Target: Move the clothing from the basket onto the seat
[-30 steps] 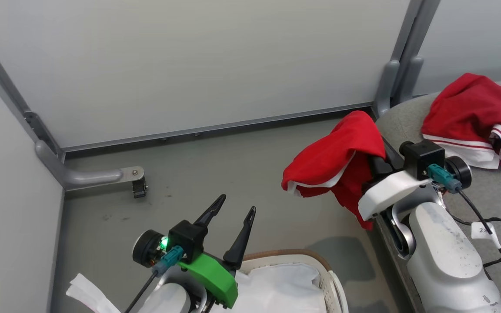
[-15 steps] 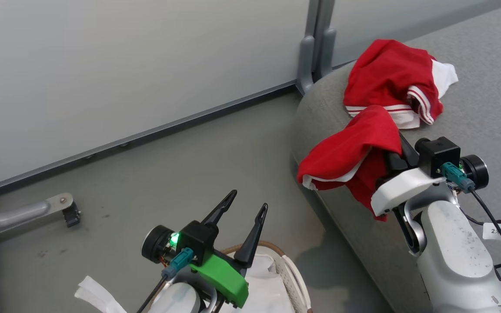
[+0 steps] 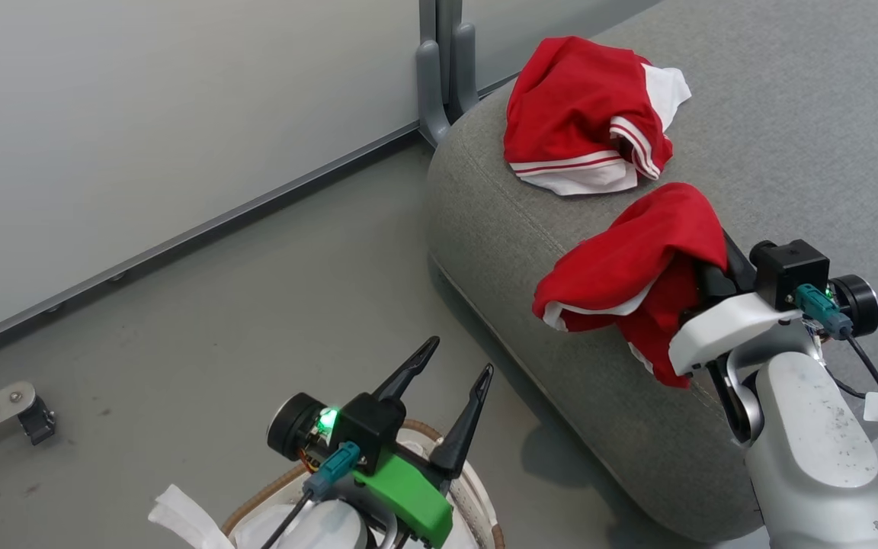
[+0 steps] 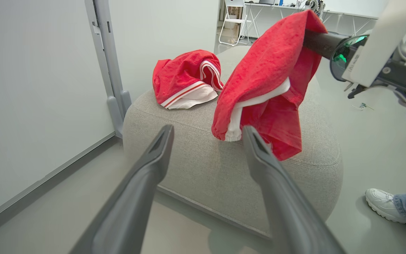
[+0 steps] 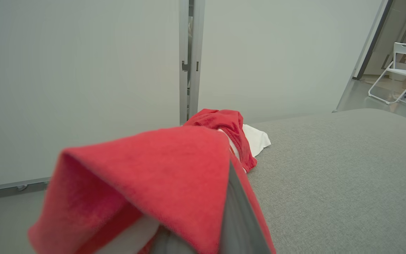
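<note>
Over the near corner of the seat, in the head view, the right gripper has its jaws pressed together on a red garment. The cloth drapes over the fingers and hangs above the cushion's rounded edge. Farther back on the cushion the other garment lies in a heap, apart from the held one. At the bottom edge the left gripper hovers above the basket with its jaws spread and nothing between them. A fold of white liner shows in the basket; I cannot tell whether more clothing lies inside.

From the left wrist view, the held garment dangles clear of the cushion top, its lowest hem near the front edge. A person's shoe stands on the floor to one side.

From the right wrist view, red cloth hides the fingers, and grey upholstery stretches beyond it.

The step in hand looks like the delivery of this garment. The next move probably calls for carrying it farther onto the cushion, lowering it, then parting the jaws, lest it slide off the rounded edge.
</note>
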Tool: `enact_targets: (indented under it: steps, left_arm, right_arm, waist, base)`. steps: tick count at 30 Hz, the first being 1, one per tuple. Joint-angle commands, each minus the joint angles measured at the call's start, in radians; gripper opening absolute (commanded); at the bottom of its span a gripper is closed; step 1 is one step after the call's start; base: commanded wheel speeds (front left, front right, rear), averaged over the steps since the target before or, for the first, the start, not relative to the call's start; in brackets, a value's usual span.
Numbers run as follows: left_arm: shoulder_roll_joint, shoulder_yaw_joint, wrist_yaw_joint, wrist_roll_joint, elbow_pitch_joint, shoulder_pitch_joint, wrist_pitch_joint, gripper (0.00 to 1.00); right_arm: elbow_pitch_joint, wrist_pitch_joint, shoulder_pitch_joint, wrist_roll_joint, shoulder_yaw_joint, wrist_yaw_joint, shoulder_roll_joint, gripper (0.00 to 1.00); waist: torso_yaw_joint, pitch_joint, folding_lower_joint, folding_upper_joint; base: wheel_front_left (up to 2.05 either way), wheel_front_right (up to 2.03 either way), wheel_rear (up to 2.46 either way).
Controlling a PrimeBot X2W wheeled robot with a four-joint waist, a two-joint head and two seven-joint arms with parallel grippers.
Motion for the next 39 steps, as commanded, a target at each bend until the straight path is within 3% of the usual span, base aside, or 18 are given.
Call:
enact_targets:
  steps: [1, 7, 11, 19, 24, 29, 35, 39]
  left_arm:
    - [0.01, -0.002, -0.002, 0.0, -0.006, 0.011, -0.001, 1.0]
    - [0.019, -0.01, -0.002, -0.002, -0.016, -0.002, 0.0, 1.0]
    - [0.029, -0.011, -0.002, -0.01, -0.027, -0.015, 0.0, 1.0]
    - [0.061, -0.011, -0.003, 0.012, -0.052, -0.065, -0.001, 1.0]
    - [0.089, -0.03, -0.003, 0.032, -0.068, -0.115, 0.0, 1.0]
    - [0.105, -0.022, 0.0, 0.046, -0.086, -0.164, 0.0, 1.0]
    - [0.122, -0.023, 0.009, 0.069, -0.111, -0.204, 0.005, 1.0]
    - [0.13, -0.025, 0.017, 0.079, -0.124, -0.215, 0.01, 1.0]
  right_arm:
    - [-0.002, 0.0, -0.001, -0.005, -0.008, -0.001, -0.002, 0.0]
    - [-0.006, 0.0, -0.055, -0.064, -0.047, -0.001, -0.005, 0.0]
    - [-0.008, 0.0, -0.142, -0.107, -0.068, -0.001, -0.047, 0.0]
    - [0.025, 0.004, -0.436, -0.139, -0.173, -0.001, -0.233, 0.0]
    - [0.135, 0.064, -0.63, -0.168, -0.171, -0.001, -0.402, 0.0]
    - [0.244, 0.103, -0.778, -0.155, -0.212, -0.001, -0.512, 0.0]
    - [0.36, 0.091, -0.852, -0.189, -0.293, -0.001, -0.565, 0.0]
    - [0.438, 0.064, -0.848, -0.231, -0.355, -0.001, -0.547, 0.0]
  waist:
    - [0.007, 0.008, 0.0, -0.0001]
    - [0.043, 0.037, 0.0, -0.0001]
    - [0.071, 0.075, 0.0, -0.0001]
    - [0.151, 0.18, 0.0, -0.0001]
    - [0.215, 0.268, 0.0, -0.0001]
    - [0.27, 0.363, 0.0, -0.0001]
    - [0.303, 0.469, 0.0, -0.0001]
    - [0.303, 0.516, 0.0, -0.0001]
  base:
    - [0.0, 0.0, 0.0]
    - [0.0, 0.0, 0.0]
    - [0.0, 0.0, 0.0]
    - [0.0, 0.0, 0.0]
    - [0.0, 0.0, 0.0]
    - [0.0, 0.0, 0.0]
    - [0.0, 0.0, 0.0]
    - [0.0, 0.0, 0.0]
